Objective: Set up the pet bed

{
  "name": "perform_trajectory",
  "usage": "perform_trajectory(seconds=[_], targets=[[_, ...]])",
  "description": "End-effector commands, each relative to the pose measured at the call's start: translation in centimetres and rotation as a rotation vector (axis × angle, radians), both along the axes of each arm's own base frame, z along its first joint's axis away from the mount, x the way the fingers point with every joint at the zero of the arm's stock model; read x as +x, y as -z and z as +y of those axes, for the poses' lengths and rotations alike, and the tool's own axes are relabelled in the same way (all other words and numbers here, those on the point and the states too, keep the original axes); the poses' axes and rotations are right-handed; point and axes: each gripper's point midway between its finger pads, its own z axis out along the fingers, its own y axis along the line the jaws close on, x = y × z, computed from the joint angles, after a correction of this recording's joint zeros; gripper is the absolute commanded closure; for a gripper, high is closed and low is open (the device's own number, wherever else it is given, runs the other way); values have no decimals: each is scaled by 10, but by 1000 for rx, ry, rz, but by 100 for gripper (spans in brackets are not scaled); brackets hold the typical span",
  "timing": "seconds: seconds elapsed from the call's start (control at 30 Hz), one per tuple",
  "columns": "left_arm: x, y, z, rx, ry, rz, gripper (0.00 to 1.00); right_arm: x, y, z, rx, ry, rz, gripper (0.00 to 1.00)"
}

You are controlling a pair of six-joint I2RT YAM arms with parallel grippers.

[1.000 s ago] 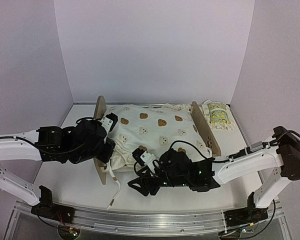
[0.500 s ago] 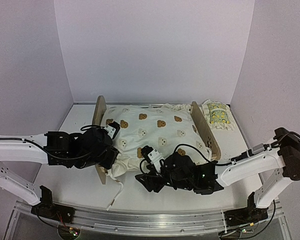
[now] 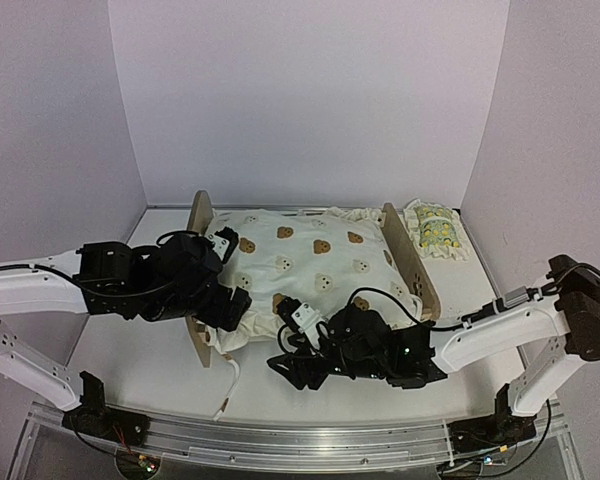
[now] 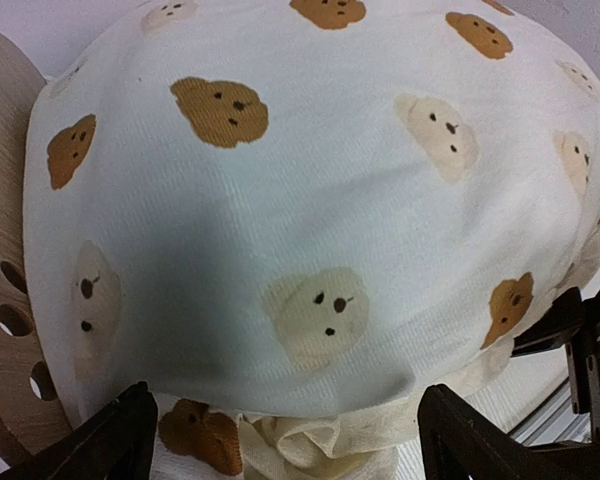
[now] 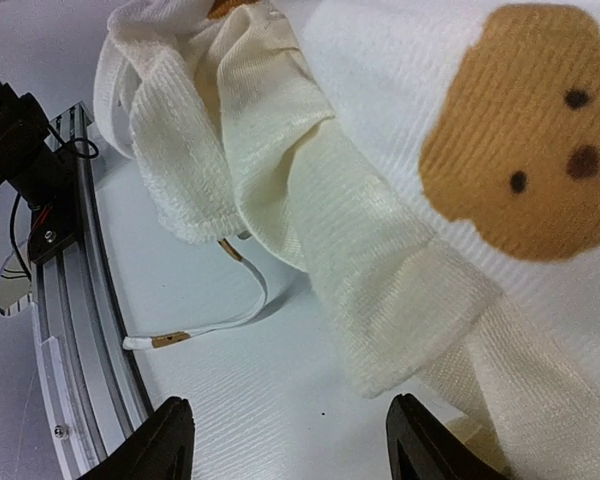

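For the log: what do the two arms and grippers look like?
The left arm and right arm have white links, black joints and wrists, and loose black cables. The left gripper and right gripper have dark, blunt fingers.

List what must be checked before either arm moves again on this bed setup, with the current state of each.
1. Left gripper open: ok. The fingers are spread wide at the cushion's near edge and clamp nothing.
2. Right gripper open and empty: ok. It is low over bare table beside the cushion's loose corner.
3. Cushion seated inside the pet bed: not ok. The near-left corner is bunched and spills past the frame.
4. Ribbon tucked in: not ok. It trails loose outside the frame.
5. Lemon-print pillow on the bed: not ok. It lies outside, beyond the right end board.
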Motion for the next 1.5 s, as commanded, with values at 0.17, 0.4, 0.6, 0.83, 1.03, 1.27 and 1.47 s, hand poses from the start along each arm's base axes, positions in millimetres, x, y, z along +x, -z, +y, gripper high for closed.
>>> perform_trajectory(seconds=[0.17,0.4,0.6,0.83,1.03,1.27,1.47], targets=[[-3,-40,32,-41,-96,-25,3,-19,-13,26,52,-138,23,36],[-5,-37,61,-17,-181,-19,14,-45,-44,64,138,-304,48,49],[-7,-33,74,-16,-216,-22,12,-22,-52,86,157,-217,-14,58],[-7,-28,76,-19,-221,-23,14,25,-44,98,122,-32,-102,63],[-6,-24,76,-15,-225,-24,27,72,-41,96,102,108,-155,66],[-7,-14,73,-6,-220,-15,33,123,-47,72,97,257,-188,68],[-6,-3,68,-7,-212,-9,39,123,-36,72,81,234,-164,66]])
